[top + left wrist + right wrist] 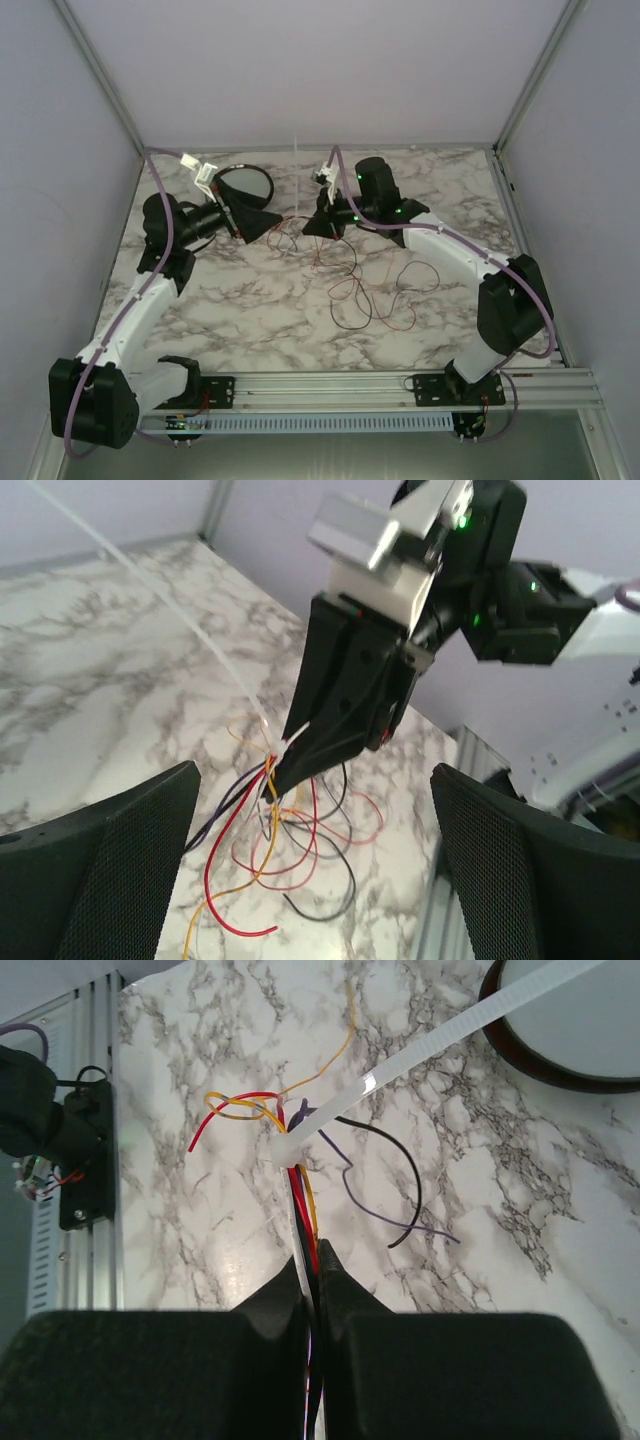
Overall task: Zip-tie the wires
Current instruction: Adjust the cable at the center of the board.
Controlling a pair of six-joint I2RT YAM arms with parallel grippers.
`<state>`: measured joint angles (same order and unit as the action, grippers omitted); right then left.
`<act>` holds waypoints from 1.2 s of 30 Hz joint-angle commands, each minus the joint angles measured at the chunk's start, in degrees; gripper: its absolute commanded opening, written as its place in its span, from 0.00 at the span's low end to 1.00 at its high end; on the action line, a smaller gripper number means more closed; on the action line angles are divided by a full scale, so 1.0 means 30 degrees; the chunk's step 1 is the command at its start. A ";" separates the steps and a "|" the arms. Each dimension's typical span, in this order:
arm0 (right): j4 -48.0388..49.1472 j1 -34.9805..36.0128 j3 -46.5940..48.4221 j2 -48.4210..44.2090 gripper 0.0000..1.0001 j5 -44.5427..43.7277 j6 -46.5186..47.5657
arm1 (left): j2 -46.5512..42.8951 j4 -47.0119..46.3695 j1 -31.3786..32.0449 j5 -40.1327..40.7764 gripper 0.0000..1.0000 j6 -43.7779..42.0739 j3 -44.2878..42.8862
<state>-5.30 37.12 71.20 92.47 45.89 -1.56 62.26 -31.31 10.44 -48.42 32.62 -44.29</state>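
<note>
The right tool [312,1260] is pressed together on the wires [298,1200], pinching the strands as 1 bundle well above the surface [180,1240]. I think it holds them so that the bundle does not spread. Just beyond its tips, a white zip tie [290,1150] is looped around the bundle, and its long tail points away toward the round dish [515,1055]. The loop looks almost tight, but I cannot tell if it is fully closed. The free ends of the wires curl loosely in the air. The left tool [262,220] faces the bundle with its 2 pads [120,860] wide apart and empty, probably to catch the tail and pull it.
</note>
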 commanded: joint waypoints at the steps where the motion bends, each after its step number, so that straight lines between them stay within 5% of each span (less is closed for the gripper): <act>1: -0.1628 -0.0108 0.0875 -0.0999 0.00 0.1235 -0.0792 | 0.1148 -0.1006 0.0004 -0.3658 1.00 -0.0460 -0.0874; 6: -0.2511 -0.0245 0.0847 -0.1541 0.00 0.1448 -0.0417 | 0.1606 0.1482 0.0062 -0.3640 0.98 -0.2476 -0.1383; 20: -0.3671 -0.0271 0.1843 -0.1327 0.00 0.2344 -0.0587 | 0.3404 0.2297 0.2238 -0.4799 0.92 -0.4852 -0.1384; 29: -0.3762 -0.0286 0.1561 -0.1560 0.00 0.2133 -0.0538 | 0.4529 0.3616 0.2687 -0.5156 0.53 -0.5596 -0.2051; 36: -0.4477 -0.0752 0.1459 -0.1692 0.00 -0.0757 -0.0228 | 0.5368 1.0174 0.2691 -0.4567 0.16 -0.9109 -0.3363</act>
<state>-17.28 35.88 74.11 89.19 49.39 -2.98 76.84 -13.61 18.28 -62.43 14.00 -50.96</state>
